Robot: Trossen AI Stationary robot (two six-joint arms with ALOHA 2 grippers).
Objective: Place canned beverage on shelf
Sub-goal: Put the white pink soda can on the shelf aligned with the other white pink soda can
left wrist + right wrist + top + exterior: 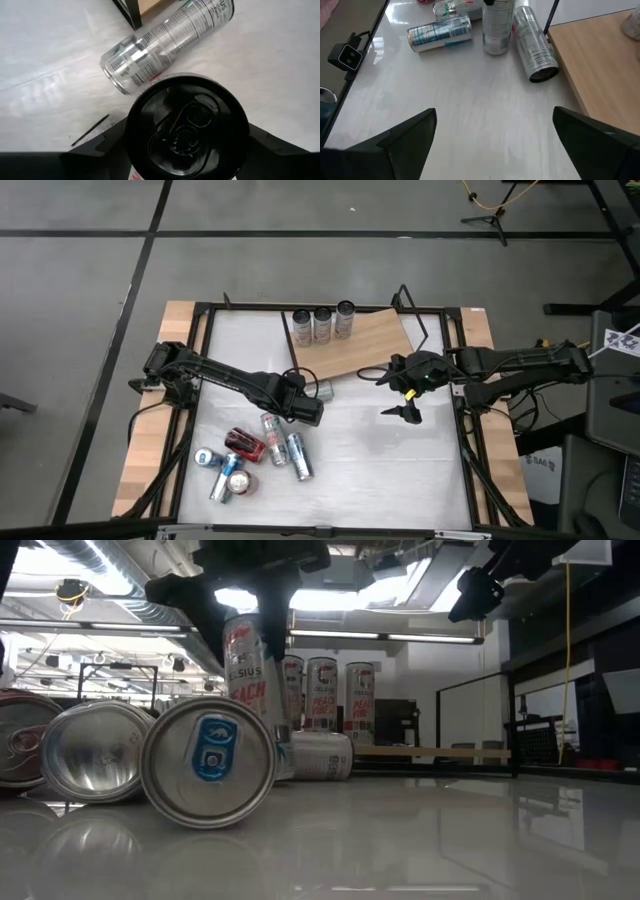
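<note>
My left gripper (303, 408) is shut on an upright silver can with a black top (187, 132) near the table's middle; the can also shows in the low view (246, 660). The shelf (360, 340), a light wooden board in a black wire frame, lies at the far middle. Three cans (322, 324) stand along its far edge. Another silver can (165, 40) lies on its side on the table against the shelf's near edge. My right gripper (388, 393) is open and empty above the table, to the right of the held can. My left gripper pinches the can's side wall just below its black rim (131, 150) between its two fingers, one on each side. The fingers come from above, pointing down. The can stands about upright, a little tilted (246, 660); a lying can hides its lower end in the low view.
Several cans (250, 458) lie on their sides in a heap at the table's near left. The table has a black frame rail (455, 380) along its edges. Bare white tabletop (380, 470) lies at the near right.
</note>
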